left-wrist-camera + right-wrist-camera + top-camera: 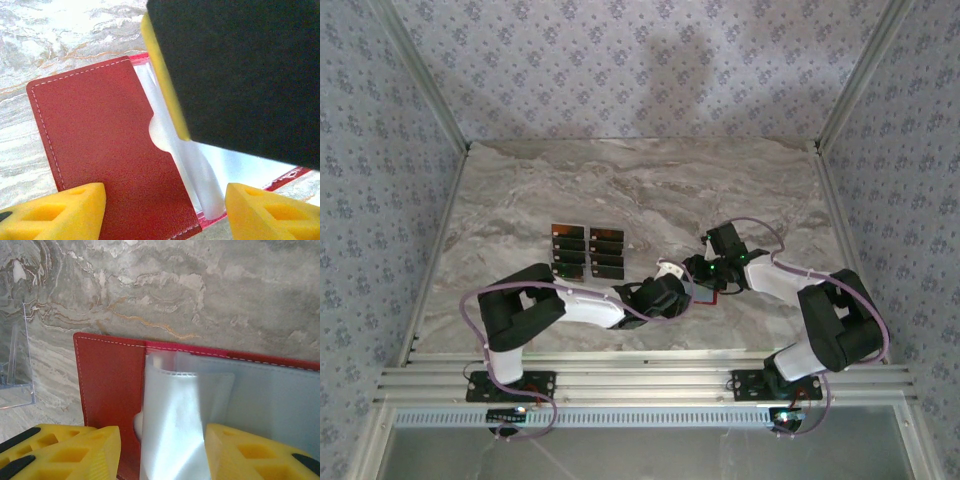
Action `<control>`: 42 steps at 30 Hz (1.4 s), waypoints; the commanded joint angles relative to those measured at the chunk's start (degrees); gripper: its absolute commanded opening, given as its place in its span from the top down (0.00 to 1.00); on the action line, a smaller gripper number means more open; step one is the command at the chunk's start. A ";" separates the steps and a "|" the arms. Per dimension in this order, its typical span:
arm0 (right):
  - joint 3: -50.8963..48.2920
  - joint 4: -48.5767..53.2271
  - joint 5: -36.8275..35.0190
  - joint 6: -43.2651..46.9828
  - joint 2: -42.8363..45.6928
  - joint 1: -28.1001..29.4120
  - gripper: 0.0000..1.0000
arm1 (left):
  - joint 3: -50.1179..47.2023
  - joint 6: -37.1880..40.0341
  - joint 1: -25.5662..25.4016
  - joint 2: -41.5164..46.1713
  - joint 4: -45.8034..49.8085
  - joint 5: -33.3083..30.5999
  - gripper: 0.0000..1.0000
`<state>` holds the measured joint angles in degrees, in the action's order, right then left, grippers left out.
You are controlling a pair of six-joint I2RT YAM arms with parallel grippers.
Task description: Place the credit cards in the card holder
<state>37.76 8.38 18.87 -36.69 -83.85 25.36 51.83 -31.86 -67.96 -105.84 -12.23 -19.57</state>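
left gripper (164,202) hangs low over the card holder (100,135) with its jaws wide apart and nothing held between them. its two yellow fingertips (60,210) sit at the near edge of the red cover, and i cannot tell whether they press on it. right gripper (162,450) also stands with its jaws apart. a raised clear sleeve (170,410) of the holder stands up between its fingers, close against one of them, but i cannot tell whether it is pinched. neither gripper carries a card.

position of the task items: the card holder lies open on the table (620,180), at the near side between the two grippers, with the red cover to one side and the clear pockets showing. the credit cards (568,252) lie in two short columns just beyond the left arm, near the holder but apart from it. i count about eight, though the overhead view is too small to be sure.

progress, as i judge it: the holder is open and a pocket appears to be lifted, so preparation is under way. no card is visible in any pocket that i can see. the whole loading work is left: take one card, bring it to the opened pocket, slide it in, then repeat for every card in the columns
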 commanded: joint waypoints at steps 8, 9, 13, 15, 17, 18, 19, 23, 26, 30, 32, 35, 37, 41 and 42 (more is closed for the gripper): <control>1.21 5.73 0.74 -0.36 7.82 -3.56 0.49 | -0.14 -1.71 -0.30 -1.38 -0.40 -1.41 0.38; 0.99 5.71 0.72 -0.28 8.00 -3.97 0.48 | -0.18 -1.71 -0.27 -1.47 -0.47 -1.30 0.39; -0.28 4.88 0.90 -0.40 7.63 -4.74 0.48 | -0.24 -1.85 -0.28 -1.65 -0.68 -1.10 0.39; -0.87 3.92 1.07 -0.78 7.02 -4.77 0.48 | -0.32 -1.89 -0.31 -1.65 -0.68 -1.09 0.39; -1.20 2.79 1.30 -1.10 6.01 -4.62 0.48 | -0.42 -1.98 -0.32 -1.65 -0.77 -1.14 0.39; -1.31 2.29 1.30 -1.27 5.56 -4.66 0.48 | -0.44 -1.98 -0.31 -1.58 -0.78 -1.09 0.40; -1.32 1.75 1.51 -1.36 4.93 -4.70 0.48 | -0.52 -1.98 -0.24 -1.56 -0.72 -1.16 0.39; -0.94 -0.30 2.28 -1.63 2.21 -4.35 0.48 | -0.53 -1.95 -0.29 -1.39 -0.76 -1.13 0.40; -0.58 -2.21 3.54 -1.89 0.24 -4.02 0.48 | -0.55 -1.89 -0.31 -1.13 -0.70 -1.00 0.40; 0.62 -2.70 4.20 -2.06 -0.38 -2.72 0.48 | -1.18 -1.89 -0.26 0.81 -0.56 -1.13 0.37; 1.26 -2.15 3.99 -2.07 0.06 -1.85 0.48 | -2.13 -2.11 -0.26 3.19 -0.44 -1.43 0.34; 2.15 -1.45 3.55 -2.46 0.38 -0.44 0.48 | -3.86 -2.51 -0.33 7.37 -0.34 -2.76 0.30; 2.89 -1.31 3.08 -2.79 0.36 0.61 0.48 | -4.77 -2.79 -0.33 9.86 0.00 -3.84 0.27; 4.27 -0.93 1.97 -3.36 -0.73 2.74 0.48 | -5.84 -3.33 -0.36 14.41 1.64 -5.90 0.25; 4.71 -0.94 1.79 -3.47 -1.21 3.22 0.48 | -6.15 -3.43 -0.34 15.37 1.89 -6.29 0.24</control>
<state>40.40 6.61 21.71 -38.89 -83.99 27.44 46.35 -34.26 -67.96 -93.54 -11.73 -23.07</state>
